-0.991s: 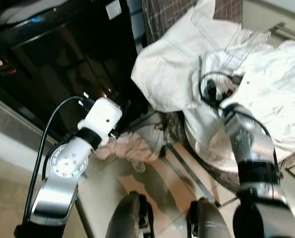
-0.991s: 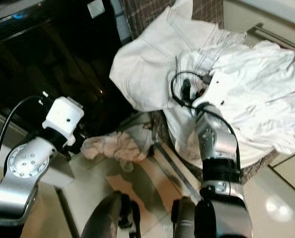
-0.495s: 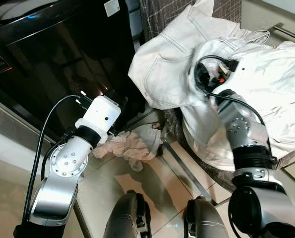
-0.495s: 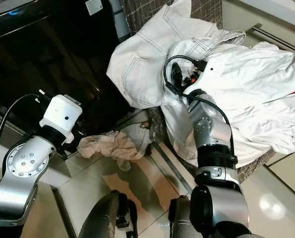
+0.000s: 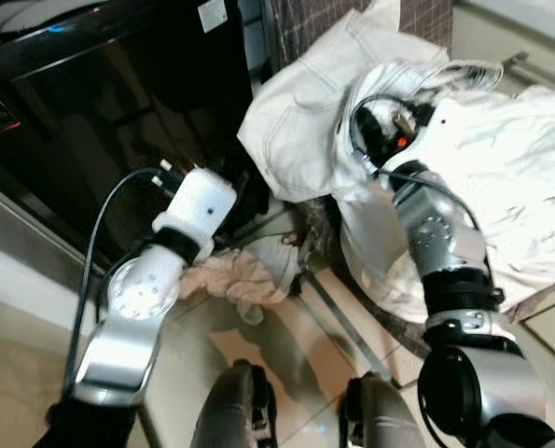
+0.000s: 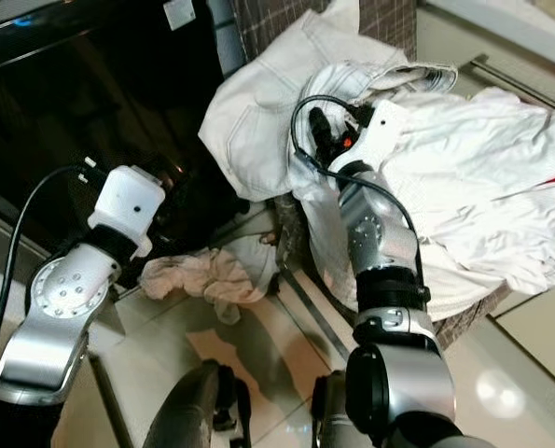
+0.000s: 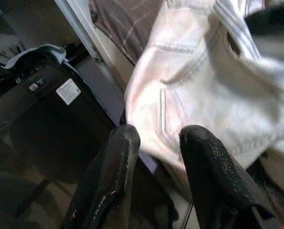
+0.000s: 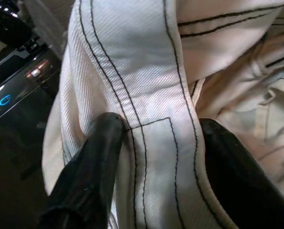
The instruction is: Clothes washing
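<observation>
"What moved?"
"The right gripper moved up and to the left at the white stitched denim clothes beside the black washing machine. Its fingers straddle a fold, ready to grab."
"The left gripper?"
"Apart, empty, by the machine."
</observation>
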### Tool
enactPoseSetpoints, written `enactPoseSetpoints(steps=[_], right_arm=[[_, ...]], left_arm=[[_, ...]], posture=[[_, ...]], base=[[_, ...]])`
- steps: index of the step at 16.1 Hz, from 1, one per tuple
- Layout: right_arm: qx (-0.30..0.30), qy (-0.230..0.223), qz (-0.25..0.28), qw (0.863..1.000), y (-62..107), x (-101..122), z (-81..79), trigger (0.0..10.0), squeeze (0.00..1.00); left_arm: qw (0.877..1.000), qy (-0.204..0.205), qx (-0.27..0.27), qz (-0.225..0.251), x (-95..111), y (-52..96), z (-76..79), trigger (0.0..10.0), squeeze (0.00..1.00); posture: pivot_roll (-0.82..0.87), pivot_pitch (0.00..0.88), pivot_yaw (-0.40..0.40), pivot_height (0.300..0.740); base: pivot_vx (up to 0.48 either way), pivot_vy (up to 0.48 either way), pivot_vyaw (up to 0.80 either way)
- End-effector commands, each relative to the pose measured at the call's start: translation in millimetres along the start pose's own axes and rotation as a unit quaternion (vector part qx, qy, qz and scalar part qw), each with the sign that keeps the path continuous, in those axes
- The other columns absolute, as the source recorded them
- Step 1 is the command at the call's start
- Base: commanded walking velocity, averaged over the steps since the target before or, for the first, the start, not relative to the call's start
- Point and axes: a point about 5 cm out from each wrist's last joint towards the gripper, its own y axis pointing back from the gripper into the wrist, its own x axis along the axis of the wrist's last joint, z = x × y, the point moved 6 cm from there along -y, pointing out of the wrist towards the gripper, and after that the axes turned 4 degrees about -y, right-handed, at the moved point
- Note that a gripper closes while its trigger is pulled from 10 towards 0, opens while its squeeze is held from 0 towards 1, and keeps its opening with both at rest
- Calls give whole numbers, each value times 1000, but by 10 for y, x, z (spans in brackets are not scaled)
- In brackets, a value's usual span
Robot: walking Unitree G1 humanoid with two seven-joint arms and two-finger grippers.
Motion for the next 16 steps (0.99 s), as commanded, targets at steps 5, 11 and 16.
enactPoseSetpoints(steps=[5,11,16], right_arm=[[18,76,-50,996,15,-308,-90,0,0],[-27,124,-45,991,182,-318,202,0,0],[-40,136,-39,989,213,-290,266,0,0]], left_arm=[[1000,24,6,8,-29,-176,151,10000,0],[999,37,6,15,-68,-275,222,10000,0],[1000,24,0,13,-92,-301,283,10000,0]], posture=[[11,57,17,679],[-41,30,29,679],[-45,31,40,709]], base=[[0,0,0],[0,0,0],[290,-246,0]])
